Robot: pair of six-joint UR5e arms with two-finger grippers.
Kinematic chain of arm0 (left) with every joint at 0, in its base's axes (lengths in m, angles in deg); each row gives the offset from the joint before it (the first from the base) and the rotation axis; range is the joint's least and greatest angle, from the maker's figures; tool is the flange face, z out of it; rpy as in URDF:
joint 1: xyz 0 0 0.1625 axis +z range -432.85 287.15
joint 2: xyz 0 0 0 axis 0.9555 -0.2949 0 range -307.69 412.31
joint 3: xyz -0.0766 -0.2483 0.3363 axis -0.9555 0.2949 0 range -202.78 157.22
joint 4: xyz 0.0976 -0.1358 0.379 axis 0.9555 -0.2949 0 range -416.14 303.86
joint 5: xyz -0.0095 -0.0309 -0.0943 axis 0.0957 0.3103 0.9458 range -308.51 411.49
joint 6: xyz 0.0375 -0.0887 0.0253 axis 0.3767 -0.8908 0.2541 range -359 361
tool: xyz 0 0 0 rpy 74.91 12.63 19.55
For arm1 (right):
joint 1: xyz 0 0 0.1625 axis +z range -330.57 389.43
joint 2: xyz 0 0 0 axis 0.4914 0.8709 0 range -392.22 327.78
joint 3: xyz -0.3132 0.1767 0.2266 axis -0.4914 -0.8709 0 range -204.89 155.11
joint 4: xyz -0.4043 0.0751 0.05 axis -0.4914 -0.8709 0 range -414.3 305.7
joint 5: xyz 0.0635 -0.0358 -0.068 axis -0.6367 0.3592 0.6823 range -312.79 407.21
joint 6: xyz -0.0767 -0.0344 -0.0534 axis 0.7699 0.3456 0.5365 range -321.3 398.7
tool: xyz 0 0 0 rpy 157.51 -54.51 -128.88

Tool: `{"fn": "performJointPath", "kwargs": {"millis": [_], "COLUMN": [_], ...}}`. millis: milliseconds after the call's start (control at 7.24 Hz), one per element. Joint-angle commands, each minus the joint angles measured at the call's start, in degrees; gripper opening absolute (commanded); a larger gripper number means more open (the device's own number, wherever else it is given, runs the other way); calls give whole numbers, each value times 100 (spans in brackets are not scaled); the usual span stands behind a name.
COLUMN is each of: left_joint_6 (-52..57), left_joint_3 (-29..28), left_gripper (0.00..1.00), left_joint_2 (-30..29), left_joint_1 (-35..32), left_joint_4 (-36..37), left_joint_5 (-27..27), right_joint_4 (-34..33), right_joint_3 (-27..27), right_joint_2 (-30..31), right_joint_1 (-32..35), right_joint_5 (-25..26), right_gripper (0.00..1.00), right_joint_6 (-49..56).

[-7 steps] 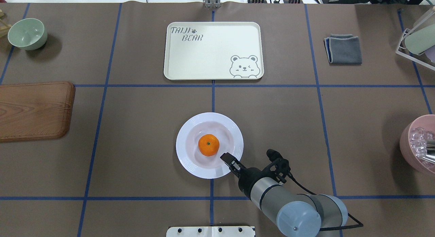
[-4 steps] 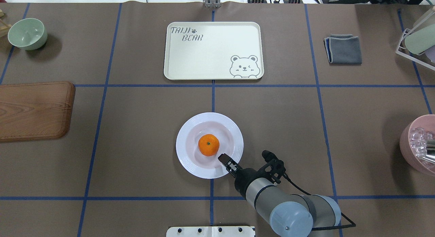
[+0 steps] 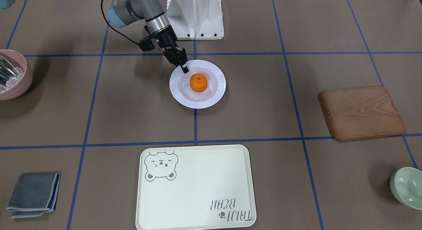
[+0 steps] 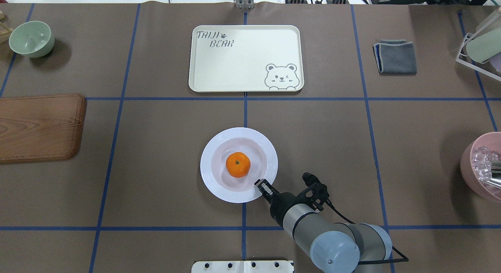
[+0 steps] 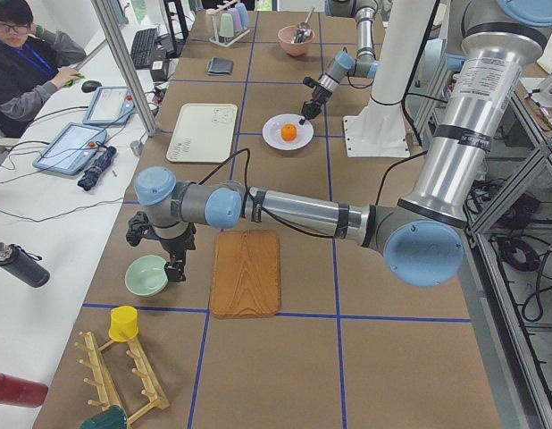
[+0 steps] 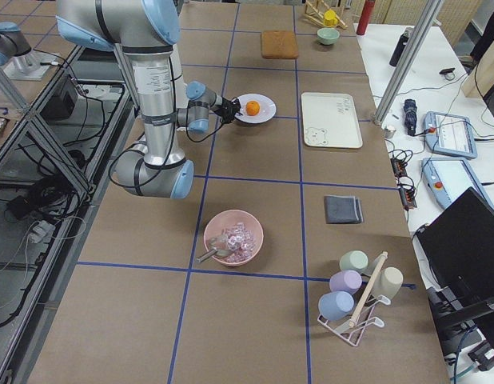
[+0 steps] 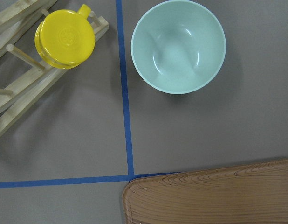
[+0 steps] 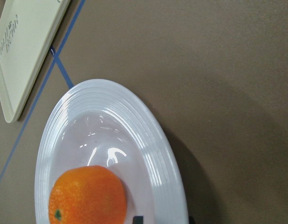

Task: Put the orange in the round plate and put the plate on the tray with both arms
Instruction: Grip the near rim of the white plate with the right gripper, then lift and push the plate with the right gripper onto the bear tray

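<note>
The orange [image 4: 238, 165] lies in the middle of the white round plate [image 4: 213, 185], which rests on the table's centre. My right gripper [image 4: 261, 185] is at the plate's near right rim and is still closing on it. In the right wrist view one dark fingertip [image 8: 138, 220] shows inside the rim, beside the orange [image 8: 87, 196]. The cream tray [image 4: 242, 57] lies bare beyond the plate. My left gripper [image 5: 175, 266] hangs by the green bowl [image 5: 146, 275] at the far left. It shows only in the exterior left view, and is open.
A wooden board [image 4: 39, 126] lies at the left edge, with the green bowl [image 4: 31, 38] behind it. A grey cloth [image 4: 395, 56], a cup rack [image 4: 479, 49] and a pink bowl [image 4: 483, 165] with ice stand on the right. A yellow cup [image 7: 65, 39] sits on a wooden rack.
My right gripper has drawn back a little to the plate's rim and its fingers have narrowed. The plate and orange have shifted slightly left and away from the robot.
</note>
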Motion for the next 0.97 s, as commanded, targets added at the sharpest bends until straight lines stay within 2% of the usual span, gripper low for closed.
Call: {"fn": "performJointPath", "kwargs": {"millis": [0, 138, 414, 691, 829], "left_joint_6": [0, 0, 0, 26, 44], "left_joint_3": [36, 36, 36, 62, 419], "left_gripper": [98, 98, 98, 98, 98], "left_joint_2": [52, 61, 61, 245, 637], "left_joint_1": [4, 4, -4, -275, -399], "left_joint_4": [-7, -7, -7, -7, 1], "left_joint_5": [0, 0, 9, 515, 588], "right_joint_4": [14, 66, 1065, 1243, 1645], "right_joint_3": [34, 34, -27, 60, 61], "right_joint_2": [-11, -11, 50, -2, -2], "right_joint_1": [25, 17, -36, 156, 305], "right_joint_5": [484, 782, 1197, 1207, 1199], "right_gripper": [0, 0, 0, 0, 0], "right_joint_6": [-426, -732, -762, -761, -735]}}
